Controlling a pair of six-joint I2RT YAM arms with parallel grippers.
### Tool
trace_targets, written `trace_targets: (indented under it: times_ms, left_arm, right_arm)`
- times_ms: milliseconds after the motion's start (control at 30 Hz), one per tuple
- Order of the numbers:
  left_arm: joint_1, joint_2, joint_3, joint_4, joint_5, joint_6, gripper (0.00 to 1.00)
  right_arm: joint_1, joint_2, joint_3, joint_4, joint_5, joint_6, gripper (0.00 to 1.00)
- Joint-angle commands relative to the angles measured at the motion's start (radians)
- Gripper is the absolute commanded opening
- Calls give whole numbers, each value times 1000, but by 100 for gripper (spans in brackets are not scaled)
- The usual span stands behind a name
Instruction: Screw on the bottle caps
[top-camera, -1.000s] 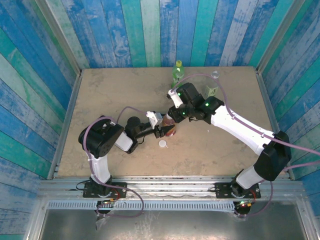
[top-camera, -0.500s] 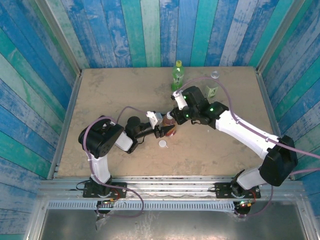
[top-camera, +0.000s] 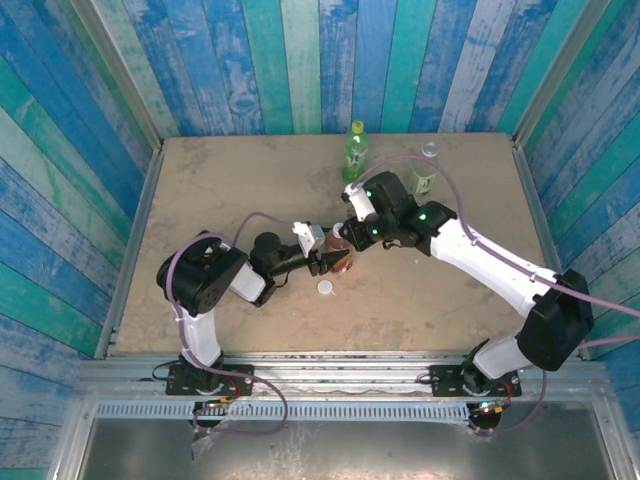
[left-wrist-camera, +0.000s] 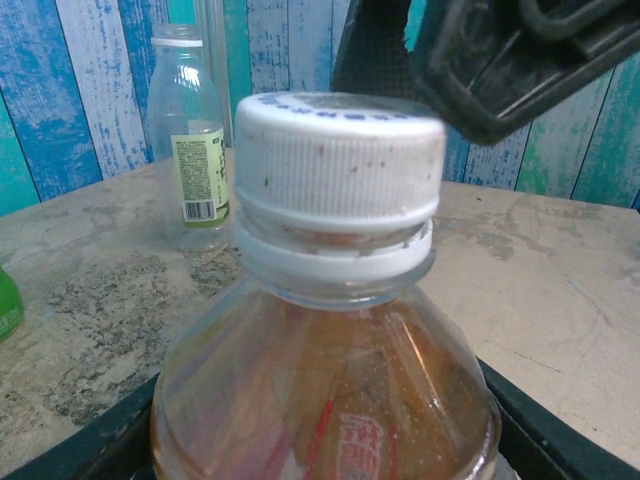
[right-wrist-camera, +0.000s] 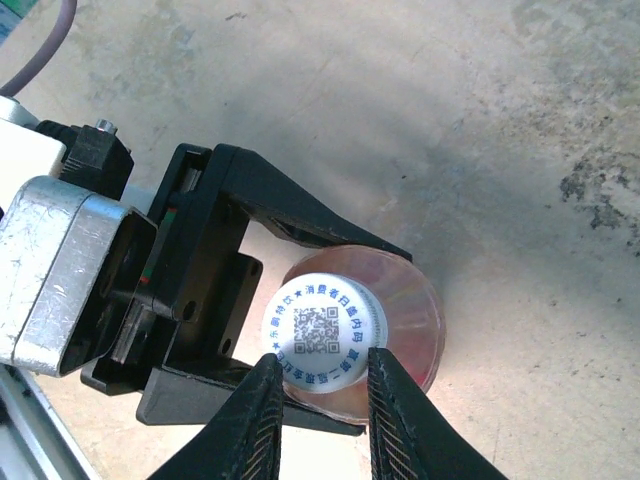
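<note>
The amber bottle (left-wrist-camera: 330, 390) with the red label stands upright, and my left gripper (top-camera: 338, 262) is shut on its body. A white cap (right-wrist-camera: 325, 335) with a printed code sits on its neck. My right gripper (right-wrist-camera: 322, 362) hovers just over the cap's near rim. It is open, its fingers (right-wrist-camera: 262, 420) less than a cap's width apart and not pressing the cap's sides. A loose white cap (top-camera: 326, 288) lies on the table just in front of the bottle.
A green bottle (top-camera: 355, 150) with a yellow-green top stands at the back wall. A clear bottle (top-camera: 425, 172) with a green label stands to its right, behind the right arm. Raised walls edge the tan table (top-camera: 220, 190).
The right arm swung a little to the right and its wrist turned over the amber bottle. The left gripper and the bottle have stayed put.
</note>
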Motion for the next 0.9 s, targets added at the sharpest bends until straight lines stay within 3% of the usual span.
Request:
trace_targets:
  times_ms: [0, 233, 533, 867]
  left_arm:
    - [-5, 22, -11, -72, 49, -15, 56]
    - [-3, 27, -6, -86, 54, -5, 56]
    - [-2, 31, -3, -80, 58, -9, 56]
    - [0, 28, -5, -87, 58, -7, 56]
  right_arm:
    - [-24, 49, 37, -48, -56, 8, 26]
    - [-28, 50, 58, -32, -81, 19, 26]
    - [-41, 13, 57, 10, -56, 36, 38]
    - [-61, 79, 68, 12, -141, 33, 22]
